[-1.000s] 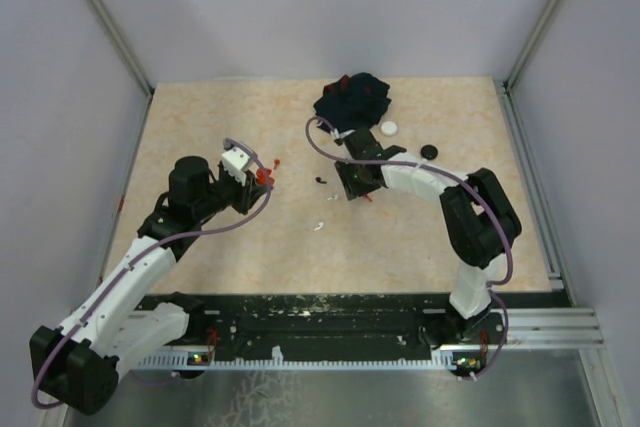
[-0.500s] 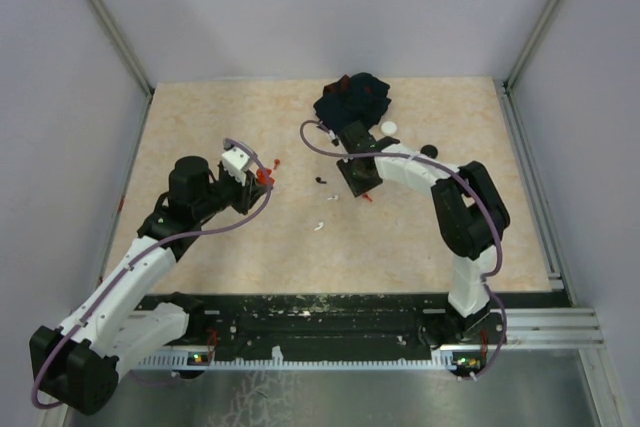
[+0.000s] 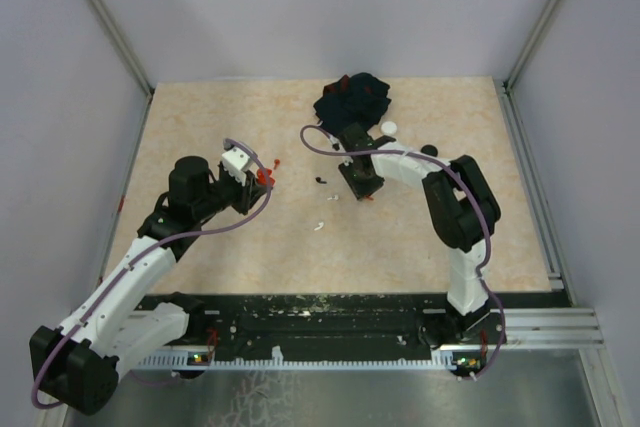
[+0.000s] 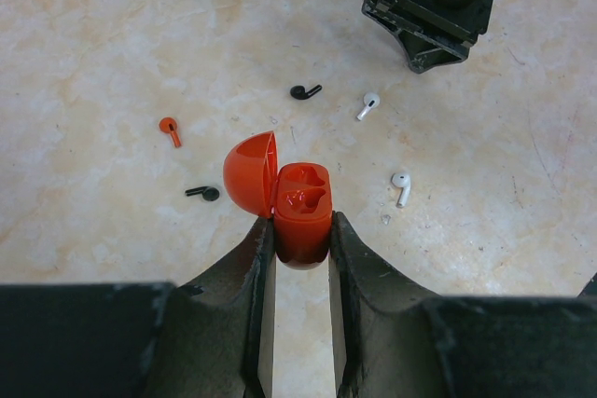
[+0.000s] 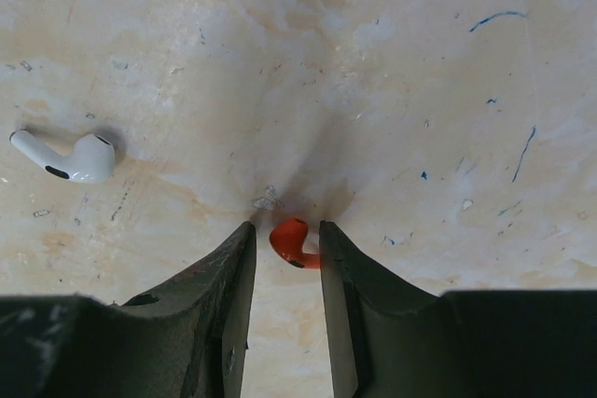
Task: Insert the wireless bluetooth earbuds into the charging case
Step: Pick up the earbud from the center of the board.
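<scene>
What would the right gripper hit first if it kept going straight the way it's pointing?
The right gripper has the red earbud between its fingertips, so that first, then the table, seemingly just beneath.

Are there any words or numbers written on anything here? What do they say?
None can be read anywhere.
The orange charging case is plain.
The white earbud carries no writing.
The table has blue scratches, but they are not letters.

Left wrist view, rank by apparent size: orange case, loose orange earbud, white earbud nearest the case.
1. orange case, largest, though nearest the camera.
2-3. white earbud and orange earbud look alike; not ranked.
</scene>
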Motion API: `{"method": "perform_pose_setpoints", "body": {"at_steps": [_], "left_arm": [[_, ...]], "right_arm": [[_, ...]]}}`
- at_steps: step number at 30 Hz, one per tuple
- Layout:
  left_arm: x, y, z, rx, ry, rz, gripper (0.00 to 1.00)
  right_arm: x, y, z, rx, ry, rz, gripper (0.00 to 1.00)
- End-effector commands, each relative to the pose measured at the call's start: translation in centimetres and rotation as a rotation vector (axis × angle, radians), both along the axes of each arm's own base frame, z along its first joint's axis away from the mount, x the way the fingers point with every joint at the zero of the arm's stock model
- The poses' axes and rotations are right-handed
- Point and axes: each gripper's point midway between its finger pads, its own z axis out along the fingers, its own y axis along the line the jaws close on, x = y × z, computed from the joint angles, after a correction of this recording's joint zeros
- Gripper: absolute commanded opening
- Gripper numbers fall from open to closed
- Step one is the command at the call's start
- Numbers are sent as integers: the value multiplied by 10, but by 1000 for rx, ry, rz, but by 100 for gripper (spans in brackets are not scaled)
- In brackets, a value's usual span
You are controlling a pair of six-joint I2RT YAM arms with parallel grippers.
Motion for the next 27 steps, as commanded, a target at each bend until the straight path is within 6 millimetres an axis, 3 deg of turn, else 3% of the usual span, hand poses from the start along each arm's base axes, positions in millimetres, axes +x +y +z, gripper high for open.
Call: {"method": "perform_pose_setpoints", "body": {"at_steps": [1, 13, 27], "left_arm": [[1, -2, 18, -21, -32, -10, 1], [1, -3, 17, -22, -26, -18, 1], [-7, -13, 24, -58, -65, -86, 1]], "right_arm": [[8, 4, 6, 27, -9, 3, 34], [-1, -1, 0, 12, 28, 10, 30], [-2, 6, 31, 109, -53, -8, 15]]}}
